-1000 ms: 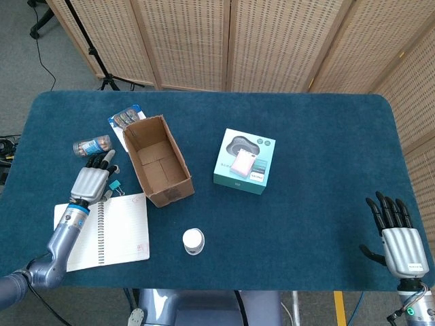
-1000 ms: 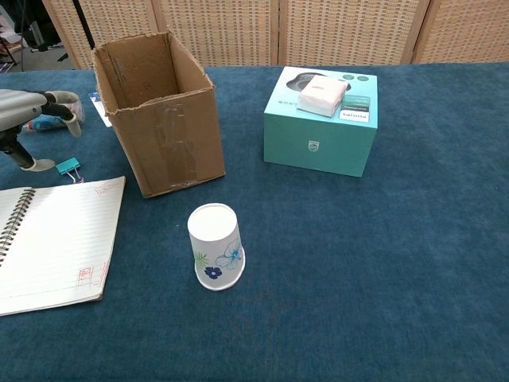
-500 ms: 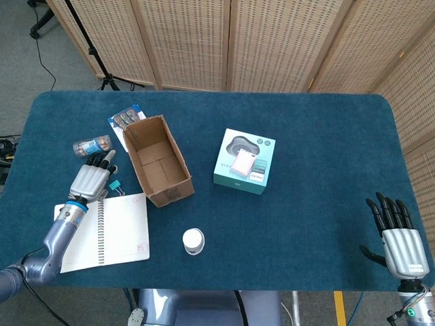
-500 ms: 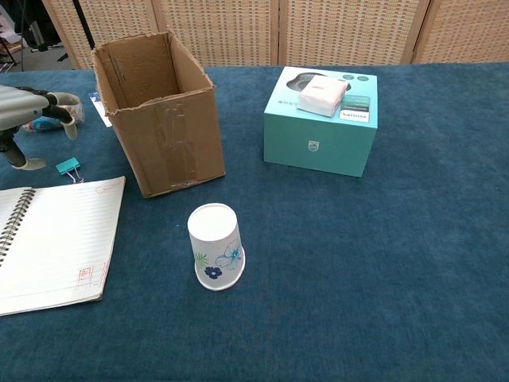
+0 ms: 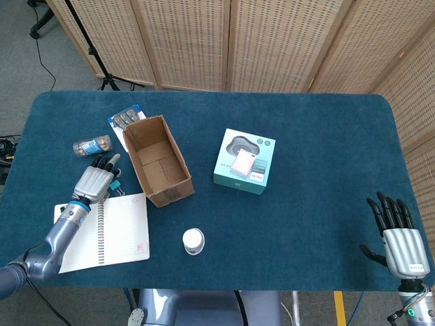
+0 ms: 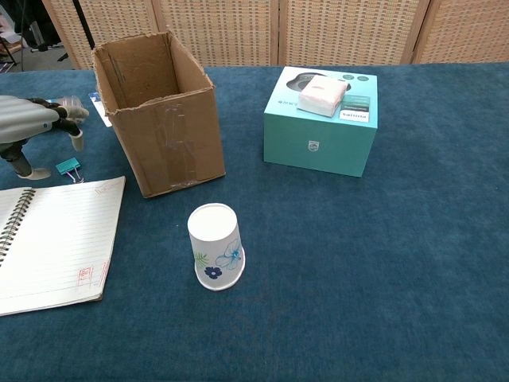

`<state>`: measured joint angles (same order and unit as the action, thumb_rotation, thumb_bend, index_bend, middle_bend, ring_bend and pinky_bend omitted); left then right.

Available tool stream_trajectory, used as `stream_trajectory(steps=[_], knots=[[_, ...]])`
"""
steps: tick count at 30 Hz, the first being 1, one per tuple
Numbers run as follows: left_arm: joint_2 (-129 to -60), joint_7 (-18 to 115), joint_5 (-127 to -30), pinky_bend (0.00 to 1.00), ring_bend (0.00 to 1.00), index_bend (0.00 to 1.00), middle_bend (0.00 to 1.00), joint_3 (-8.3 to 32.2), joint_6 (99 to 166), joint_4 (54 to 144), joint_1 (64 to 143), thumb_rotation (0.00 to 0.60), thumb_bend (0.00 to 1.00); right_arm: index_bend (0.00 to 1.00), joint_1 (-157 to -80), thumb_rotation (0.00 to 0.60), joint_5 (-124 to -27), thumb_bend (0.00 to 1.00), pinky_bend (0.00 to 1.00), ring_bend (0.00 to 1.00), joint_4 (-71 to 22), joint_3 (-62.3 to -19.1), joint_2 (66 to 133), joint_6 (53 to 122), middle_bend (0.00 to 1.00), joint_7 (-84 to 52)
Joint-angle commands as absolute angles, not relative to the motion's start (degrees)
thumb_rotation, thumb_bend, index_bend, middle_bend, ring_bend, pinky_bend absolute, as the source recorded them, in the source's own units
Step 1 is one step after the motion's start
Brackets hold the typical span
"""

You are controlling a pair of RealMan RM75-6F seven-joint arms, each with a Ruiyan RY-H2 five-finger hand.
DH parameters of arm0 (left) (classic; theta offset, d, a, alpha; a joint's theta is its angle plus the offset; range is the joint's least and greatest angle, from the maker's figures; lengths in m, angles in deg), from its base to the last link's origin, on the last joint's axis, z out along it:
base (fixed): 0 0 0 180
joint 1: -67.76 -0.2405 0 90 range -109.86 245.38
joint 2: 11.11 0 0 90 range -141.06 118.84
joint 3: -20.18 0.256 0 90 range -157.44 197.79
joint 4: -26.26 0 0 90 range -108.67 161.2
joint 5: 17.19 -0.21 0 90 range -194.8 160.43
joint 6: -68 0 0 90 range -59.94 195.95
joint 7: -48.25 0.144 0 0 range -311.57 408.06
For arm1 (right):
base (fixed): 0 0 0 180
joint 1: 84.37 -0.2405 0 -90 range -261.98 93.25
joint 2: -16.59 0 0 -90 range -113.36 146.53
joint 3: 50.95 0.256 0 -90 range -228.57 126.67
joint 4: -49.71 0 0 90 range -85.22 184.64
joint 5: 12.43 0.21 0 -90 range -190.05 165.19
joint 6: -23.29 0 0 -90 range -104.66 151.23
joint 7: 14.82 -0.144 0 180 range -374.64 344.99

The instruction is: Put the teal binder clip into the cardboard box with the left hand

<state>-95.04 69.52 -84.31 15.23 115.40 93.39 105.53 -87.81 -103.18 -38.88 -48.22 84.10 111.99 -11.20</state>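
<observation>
Chest view: spread, empty left hand above teal binder clip; "PHILIPS" box.

A blue-carpeted table fills the middle. At 12 o'clock stand woven wicker screens in pale wood frames. Grey floor lies at 10 o'clock, with a black stand leg and cable.

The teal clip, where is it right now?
The teal binder clip lies on the table at the far left of the chest view, just under the left hand, between the notebook and the cardboard box.
</observation>
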Motion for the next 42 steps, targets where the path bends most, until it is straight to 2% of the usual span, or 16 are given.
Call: stream_trajectory(steps=[1,15,27,33,42], knots=[[-95.7,69.3,-84.3,0.00,0.00,0.33,0.00,15.2,115.7,92.6,105.6,0.600,0.32,0.00,-87.8,0.600,-103.2,0.16,0.00,0.00,-38.9,-48.3,84.1,112.0,0.00,-11.1],[-99.4,65.9,-85.9,0.00,0.00,0.34,0.00,15.6,115.1,87.5,106.2,0.600,0.33,0.00,-87.9,0.600,-103.6,0.16,0.00,0.00,-38.8,-48.4,84.1,112.1,0.00,-11.3],[-101.2,64.6,-87.6,0.00,0.00,0.57,0.00,16.1,116.1,85.3,105.9,0.600,0.39,0.00,-87.8,0.600,-104.2,0.16,0.00,0.00,-38.3,-48.4,84.2,112.7,0.00,-12.3],[-100.9,64.9,-87.6,0.00,0.00,0.62,0.00,16.1,116.6,85.5,105.6,0.600,0.41,0.00,-87.8,0.600,-104.0,0.16,0.00,0.00,-38.3,-48.3,84.2,112.7,0.00,-12.3],[-100.0,65.2,-87.3,0.00,0.00,0.63,0.00,15.8,116.9,86.2,105.3,0.600,0.42,0.00,-87.8,0.600,-103.9,0.16,0.00,0.00,-38.3,-48.3,84.3,112.7,0.00,-12.2]])
